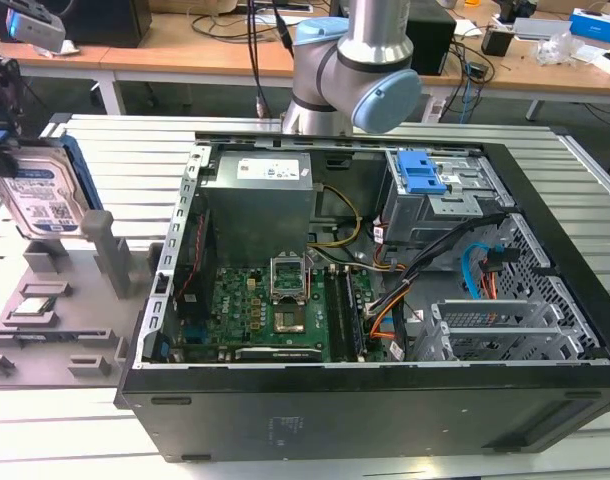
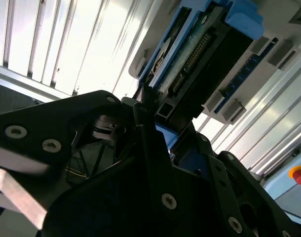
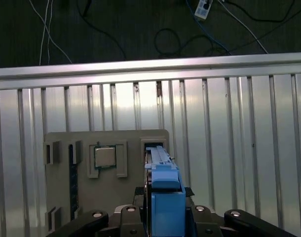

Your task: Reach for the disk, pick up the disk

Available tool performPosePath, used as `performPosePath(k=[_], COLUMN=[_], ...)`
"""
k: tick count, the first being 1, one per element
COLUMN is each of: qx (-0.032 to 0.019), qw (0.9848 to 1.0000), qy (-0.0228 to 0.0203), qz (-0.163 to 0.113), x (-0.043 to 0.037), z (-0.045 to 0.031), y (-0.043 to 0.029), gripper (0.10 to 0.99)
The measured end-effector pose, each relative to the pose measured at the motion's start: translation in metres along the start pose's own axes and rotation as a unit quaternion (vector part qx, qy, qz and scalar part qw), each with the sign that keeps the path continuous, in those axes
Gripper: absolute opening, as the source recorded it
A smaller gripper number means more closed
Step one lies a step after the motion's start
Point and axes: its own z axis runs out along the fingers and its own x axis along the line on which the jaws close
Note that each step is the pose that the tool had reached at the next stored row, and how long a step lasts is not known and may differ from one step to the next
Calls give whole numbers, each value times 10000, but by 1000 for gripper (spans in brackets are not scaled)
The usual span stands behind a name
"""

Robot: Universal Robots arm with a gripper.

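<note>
The disk stands on edge between my fingers, which are clenched on its two broad faces, with its blue carrier frame toward my wrist and its labelled face showing in the exterior view. In the first wrist view its narrow blue-framed edge runs straight away from me to a slot in the grey fixture plate. I cannot tell whether its far end sits in that slot or hangs just above it. In the second wrist view its connector end juts out past my dark finger links. A processor chip lies in a square recess of the plate just beside the slot, and grey upright posts rise from the plate near the disk. The plate rests on a worktop of ribbed, pale aluminium slats that throw back the light. On the exterior view's right of the plate, an open black computer case lies on its side on the same worktop, circuit board and cables exposed. My arm rises behind the case. Beyond it stand wooden desks strewn with cables and gear. Past the worktop's far rail the floor is dark, with loose cables across it. A red button sits off to one side.
</note>
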Motion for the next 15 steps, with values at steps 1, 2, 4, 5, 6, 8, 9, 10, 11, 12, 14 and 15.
performPosePath(k=[1,2,4,5,6,8,9,10,11,12,14,15], qx=[0,0,-1,-1,0,0,0,0,0,0,0,0], qw=[10000,10000,10000,10000,10000,10000,10000,10000,10000,10000,10000,10000], qy=[0,0,0,0,0,0,0,0,0,0,0,0], qz=[0,0,0,0,0,0,0,0,0,0,0,0], x=[0,-1,-2,-3,-3,-4,-4,-4,-5,-5,-6,-6], z=[-18,-45,-100,-150,-200,-263,-283,-313,-341,-361,-416,-438], y=[0,0,1,2,3,4,4,4,5,5,6,7], gripper=[369,369,369,369,369,369,369,369,369,369,369,369])
